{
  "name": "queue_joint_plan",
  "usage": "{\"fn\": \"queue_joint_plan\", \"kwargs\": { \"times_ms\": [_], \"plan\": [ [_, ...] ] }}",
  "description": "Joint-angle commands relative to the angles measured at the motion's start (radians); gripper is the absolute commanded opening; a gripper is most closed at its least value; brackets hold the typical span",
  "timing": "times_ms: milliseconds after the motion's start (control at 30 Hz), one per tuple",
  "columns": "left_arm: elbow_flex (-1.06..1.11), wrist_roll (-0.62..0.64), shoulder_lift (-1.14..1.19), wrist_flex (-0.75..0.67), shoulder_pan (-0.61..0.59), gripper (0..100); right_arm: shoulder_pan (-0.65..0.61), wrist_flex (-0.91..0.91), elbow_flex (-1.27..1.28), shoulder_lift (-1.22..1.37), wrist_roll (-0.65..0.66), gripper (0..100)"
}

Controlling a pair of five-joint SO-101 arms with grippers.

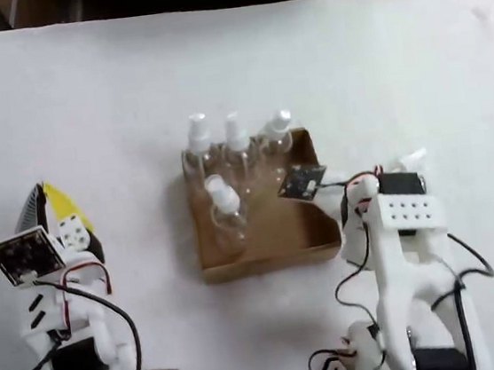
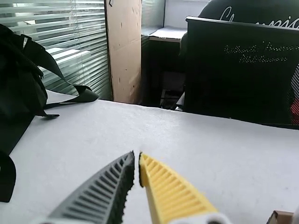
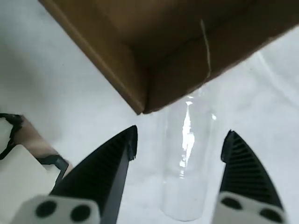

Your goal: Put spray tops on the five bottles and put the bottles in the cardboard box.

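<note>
4 bottles [image 1: 236, 155] in cardboard box [image 1: 279, 230], 5th bottle [image 3: 187, 177] between spread right jaws

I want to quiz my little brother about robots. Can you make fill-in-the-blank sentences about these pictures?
The cardboard box holds ___ bottles with spray tops.
The right gripper is ___, a clear bottle between its fingers.
The left gripper is ___.
Missing words: four, open, shut.
</note>
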Motion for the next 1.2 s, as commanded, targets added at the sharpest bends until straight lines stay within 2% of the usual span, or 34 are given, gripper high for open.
{"fn": "queue_joint_plan", "kwargs": {
  "times_ms": [0,300,367,467,500,567,700,900,1167],
  "plan": [
    [-0.008,-0.012,-0.012,-0.034,0.015,2,0.004,-0.073,-0.006,0.05,0.006,26.5],
    [-0.008,-0.012,-0.012,-0.034,0.015,2,0.039,-0.243,0.114,0.088,0.014,24.9],
    [-0.008,-0.012,-0.012,-0.034,0.015,2,0.05,-0.277,0.118,0.088,0.014,17.4],
    [-0.008,-0.012,-0.012,-0.034,0.015,2,0.087,-0.306,0.109,0.087,0.014,0.5],
    [-0.008,-0.012,-0.012,-0.034,0.015,2,0.101,-0.303,0.091,0.087,0.014,1.6],
    [-0.008,-0.012,-0.012,-0.034,0.015,2,0.15,-0.268,0.032,0.084,0.012,4.6],
    [-0.008,-0.012,-0.012,-0.034,0.015,2,0.231,-0.13,-0.127,0.03,0.006,2.0],
    [-0.008,-0.012,-0.012,-0.034,0.015,2,0.257,0.068,-0.295,-0.142,0.005,1.6],
    [-0.015,-0.005,-0.012,-0.023,0.008,2,0.222,0.091,-0.313,-0.417,-0.186,1.7]
  ]
}}
